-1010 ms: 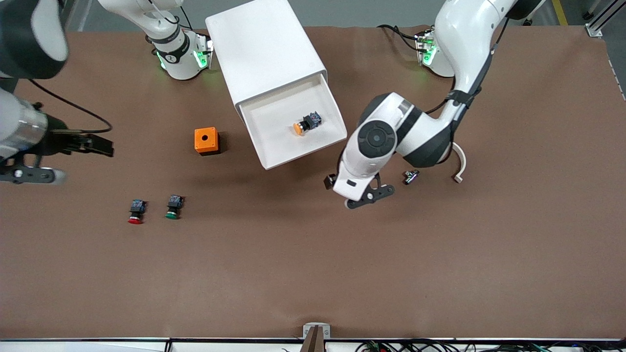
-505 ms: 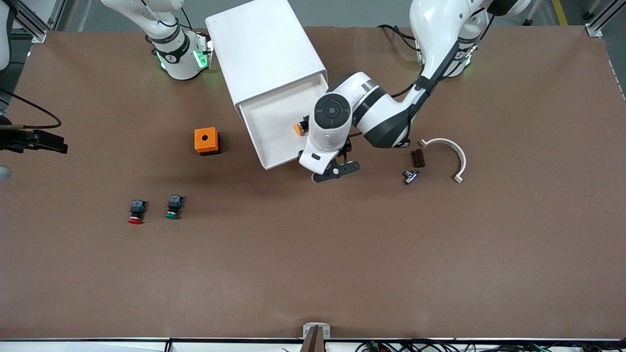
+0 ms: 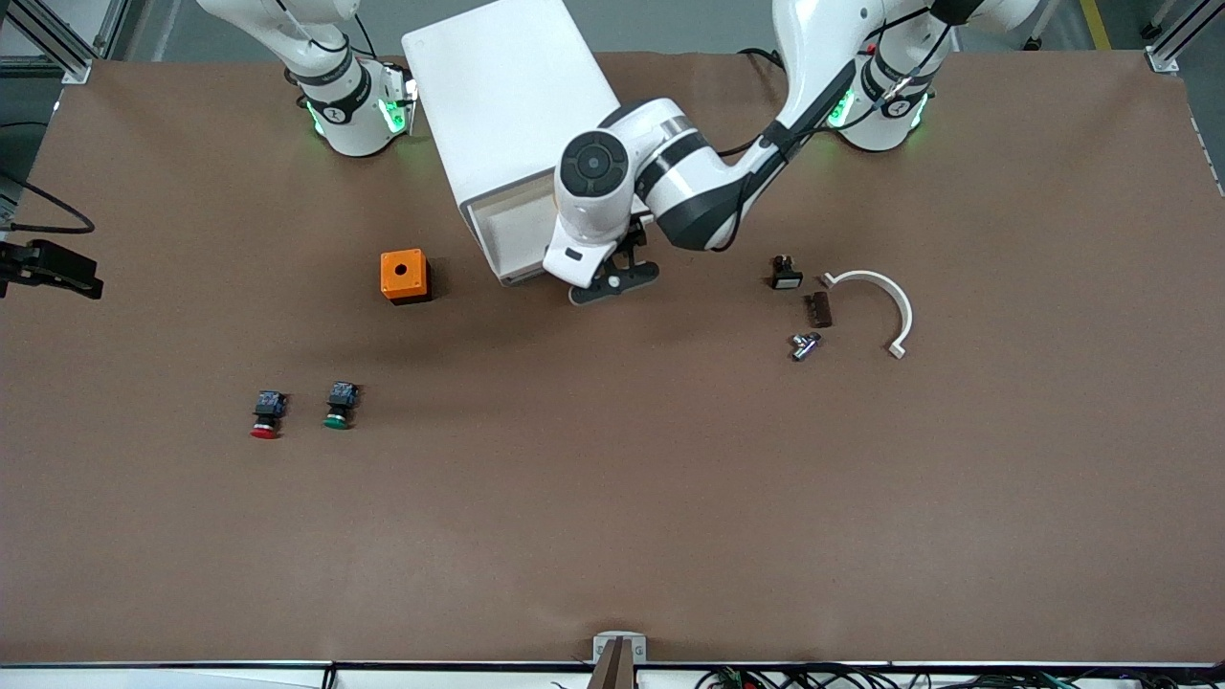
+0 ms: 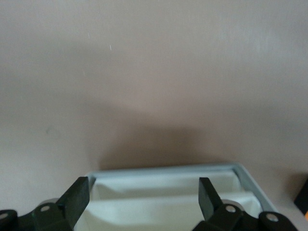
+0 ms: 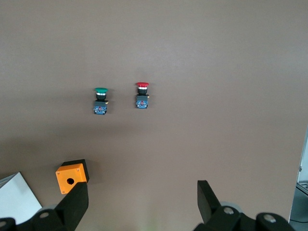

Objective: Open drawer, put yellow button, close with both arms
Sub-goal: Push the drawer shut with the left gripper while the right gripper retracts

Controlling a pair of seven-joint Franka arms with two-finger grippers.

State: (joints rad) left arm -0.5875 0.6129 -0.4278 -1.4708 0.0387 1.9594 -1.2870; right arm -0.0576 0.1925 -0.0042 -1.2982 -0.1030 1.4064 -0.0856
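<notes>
Brown mat on the table (image 3: 612, 536), nothing on it nearest the camera. Farther up sit the red button (image 3: 265, 415) and green button (image 3: 338, 406), side by side, well apart from both grippers. In the right wrist view they lie ahead of the right gripper (image 5: 143, 192).

Right gripper: fingers spread, holding nothing, over the table edge at the right arm's end. It is still moving slowly.

Orange box (image 3: 403, 276) is between the two grippers, close to the cabinet (image 3: 507, 105). The white curved clip (image 3: 885, 299) and small metal part (image 3: 804, 344) lie toward the left arm's end from the left gripper (image 3: 612, 279).

Left gripper: fingers apart, grasping nothing, right at the front lip of the drawer (image 3: 507, 230). The left wrist view has the lip just under and between the fingers. Contact can't be confirmed.

The drawer still shows a good stretch out of the cabinet, so closing looks only partly done.

Yellow button isn't visible on the table. It's probably in the drawer, hidden under the left wrist.

Handling guess: the drawer is a light, stiff plastic tray that slides easily. Push flat on the middle of the front lip, since an off-centre push could skew it. The cabinet looks light and may skid, so brace it with the right gripper. The button is small and loose and will rattle if the drawer gets shoved.
</notes>
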